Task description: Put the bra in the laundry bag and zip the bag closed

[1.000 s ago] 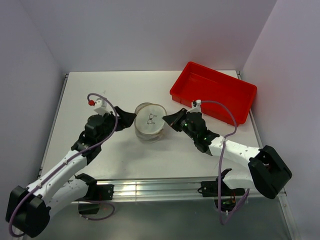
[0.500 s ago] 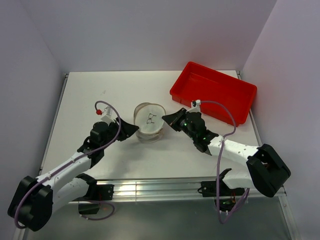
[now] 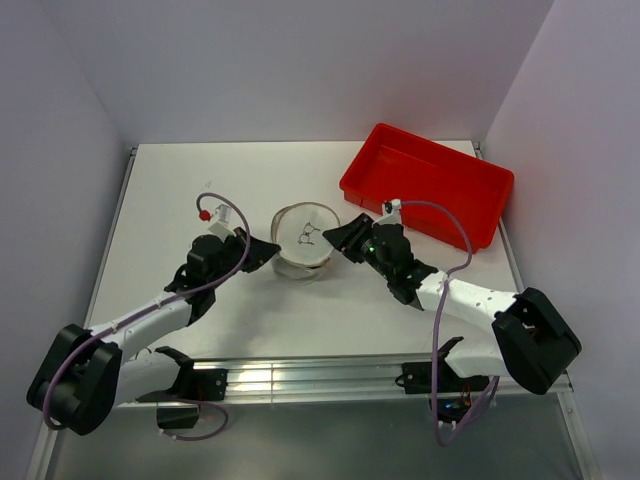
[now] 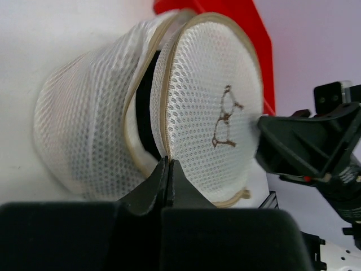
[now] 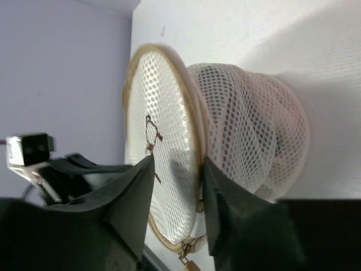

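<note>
The laundry bag (image 3: 303,238), a round white mesh pouch with a beige zipper rim, stands upright at mid table. Its flat lid (image 4: 208,101) stands ajar, with a dark gap between lid and body (image 4: 84,113). My left gripper (image 3: 266,250) is shut on the lid's rim at its lower edge (image 4: 167,164). My right gripper (image 3: 345,235) is open, its fingers on either side of the lid's rim (image 5: 177,175). A zipper pull (image 5: 190,264) hangs below the rim. The black bra shows in the gap.
A red plastic tray (image 3: 430,185) sits at the back right, just behind my right arm. The white table (image 3: 200,190) is enclosed by pale walls at the back and both sides. A metal rail runs along the near edge.
My left gripper moved in to the bag and closed on the lid's rim. My right gripper's jaws have opened. The bag shifted slightly back and right.
</note>
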Motion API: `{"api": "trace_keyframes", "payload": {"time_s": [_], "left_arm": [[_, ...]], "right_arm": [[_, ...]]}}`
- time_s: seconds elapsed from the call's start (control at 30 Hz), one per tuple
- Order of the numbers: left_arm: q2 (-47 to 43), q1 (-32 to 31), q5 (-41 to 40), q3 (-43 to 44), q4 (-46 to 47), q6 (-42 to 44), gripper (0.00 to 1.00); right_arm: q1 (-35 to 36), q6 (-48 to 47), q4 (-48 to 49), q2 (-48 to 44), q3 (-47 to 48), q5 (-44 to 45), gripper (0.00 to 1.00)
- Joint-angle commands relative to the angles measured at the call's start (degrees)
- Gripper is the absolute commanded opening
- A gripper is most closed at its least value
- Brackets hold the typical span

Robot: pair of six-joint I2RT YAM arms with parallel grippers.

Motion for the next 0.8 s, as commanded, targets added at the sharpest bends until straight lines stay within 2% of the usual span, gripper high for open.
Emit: {"api": "trace_keyframes", "payload": {"time_s": [0.0, 0.07, 0.2, 0.4, 0.6, 0.77], "left_arm": [[-2.56, -0.16, 2.22, 3.43, 6.10, 0.94, 0.00], [-3.00, -0.16, 2.66, 3.34, 7.16, 1.29, 0.00], [-3.36, -0.16, 3.01, 3.78, 7.69, 2.69, 0.00], [-1.96, -0.07, 3.45, 4.66, 8.65, 3.75, 0.00], [0.07, -0.07, 5.03, 3.51, 13.83, 1.82, 0.00], [1.74, 0.02, 5.30, 3.78, 13.41, 1.55, 0.00]], "right_arm": [[0.08, -2.93, -0.19, 0.24, 0.39, -2.51, 0.49], [0.08, -3.46, -0.72, 0.24, -0.04, -3.57, 0.69], [-0.01, -3.29, -0.81, -1.33, -1.54, -4.88, 0.83], [-0.10, -3.19, -2.13, -5.29, -3.91, -4.01, 0.82], [-0.80, -1.79, -1.43, -3.72, -4.70, -5.77, 0.82], [-0.89, -1.26, -0.90, -3.36, -4.44, -7.09, 0.80]]}}
